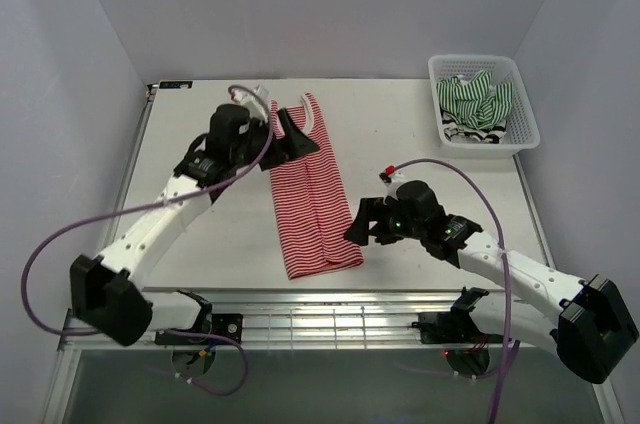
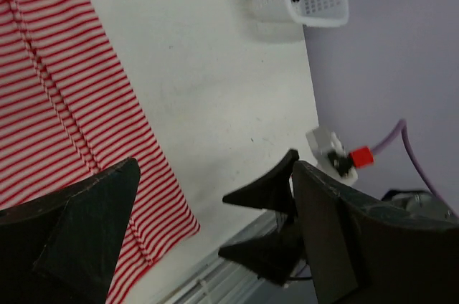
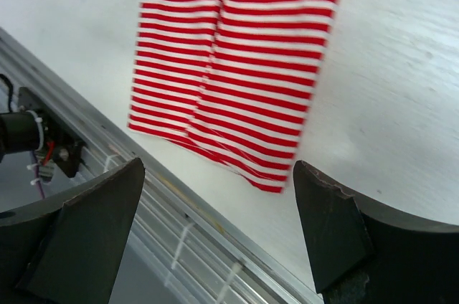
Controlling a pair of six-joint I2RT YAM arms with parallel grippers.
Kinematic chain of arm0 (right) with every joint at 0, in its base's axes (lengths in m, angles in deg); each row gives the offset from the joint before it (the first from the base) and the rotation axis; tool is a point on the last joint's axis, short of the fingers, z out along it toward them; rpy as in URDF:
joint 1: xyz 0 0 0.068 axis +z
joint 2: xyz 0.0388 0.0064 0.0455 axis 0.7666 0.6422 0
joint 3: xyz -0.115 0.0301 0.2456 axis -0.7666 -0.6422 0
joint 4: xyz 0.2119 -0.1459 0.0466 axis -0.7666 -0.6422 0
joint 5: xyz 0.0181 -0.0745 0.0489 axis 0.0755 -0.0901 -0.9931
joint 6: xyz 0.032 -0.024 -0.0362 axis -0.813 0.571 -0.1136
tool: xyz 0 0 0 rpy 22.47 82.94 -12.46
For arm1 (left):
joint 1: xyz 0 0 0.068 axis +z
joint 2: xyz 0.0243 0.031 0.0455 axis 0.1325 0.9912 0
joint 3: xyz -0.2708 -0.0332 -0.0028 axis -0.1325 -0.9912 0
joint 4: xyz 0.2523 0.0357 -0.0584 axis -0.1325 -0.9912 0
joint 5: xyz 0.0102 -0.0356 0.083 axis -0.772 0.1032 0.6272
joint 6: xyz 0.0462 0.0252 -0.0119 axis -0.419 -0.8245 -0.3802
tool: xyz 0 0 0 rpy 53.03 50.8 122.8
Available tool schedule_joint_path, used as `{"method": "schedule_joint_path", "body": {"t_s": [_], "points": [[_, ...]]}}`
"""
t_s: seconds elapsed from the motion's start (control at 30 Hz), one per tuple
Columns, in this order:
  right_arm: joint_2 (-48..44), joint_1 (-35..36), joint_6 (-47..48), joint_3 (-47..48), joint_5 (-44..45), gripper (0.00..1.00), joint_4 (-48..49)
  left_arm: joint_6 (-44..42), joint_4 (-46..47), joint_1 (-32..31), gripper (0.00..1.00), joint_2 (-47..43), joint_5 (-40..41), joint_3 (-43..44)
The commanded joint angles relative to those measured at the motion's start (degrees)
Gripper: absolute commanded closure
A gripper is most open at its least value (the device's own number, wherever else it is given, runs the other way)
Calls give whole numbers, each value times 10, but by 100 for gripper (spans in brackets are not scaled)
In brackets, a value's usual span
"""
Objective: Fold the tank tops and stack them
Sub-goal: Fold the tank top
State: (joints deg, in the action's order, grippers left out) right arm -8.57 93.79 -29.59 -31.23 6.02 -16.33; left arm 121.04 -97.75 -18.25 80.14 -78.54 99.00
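I judge the job barely begun. The red-and-white top (image 1: 312, 199) lies mid-frame on the counter (image 1: 420, 144), narrowed lengthwise into a strip but not yet folded crosswise. The green-and-white top (image 1: 475, 94) and black-and-white top (image 1: 470, 132) sit crumpled in the basket (image 1: 527, 126) at upper right. The strip's long axis runs top to bottom of the overhead frame, straps up, hem down and leaning slightly right. My left tool (image 1: 298, 139) hangs spread at the straps. The right tool (image 1: 360, 227), also spread, sits beside the hem's right corner, gripping nothing.
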Motion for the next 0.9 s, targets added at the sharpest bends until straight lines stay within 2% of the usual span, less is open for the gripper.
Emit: {"method": "schedule_joint_path", "body": {"t_s": [0.0,0.03,0.13,0.3,0.47,0.53,0.67,0.87], "points": [[-23,-48,22,-37,-70,10,-19,70,-44,-17,2,-99,48,-157],[-23,-60,27,-48,-82,10,-19,87,-49,-21,2,-123,41,-227],[-12,-65,44,-55,-119,10,-17,96,-80,-26,2,-192,23,-312],[12,-66,50,-57,-130,10,-9,96,-96,-27,2,-221,-24,-366],[32,-66,40,-68,-138,10,6,102,-89,-27,3,-182,-36,-421],[40,-67,36,-72,-141,10,12,105,-67,-28,6,-161,-43,-438],[57,-67,35,-75,-146,10,17,107,-37,-29,20,-137,-62,-452],[78,-67,21,-87,-151,8,35,115,-7,-30,30,-115,-78,-475]]}}
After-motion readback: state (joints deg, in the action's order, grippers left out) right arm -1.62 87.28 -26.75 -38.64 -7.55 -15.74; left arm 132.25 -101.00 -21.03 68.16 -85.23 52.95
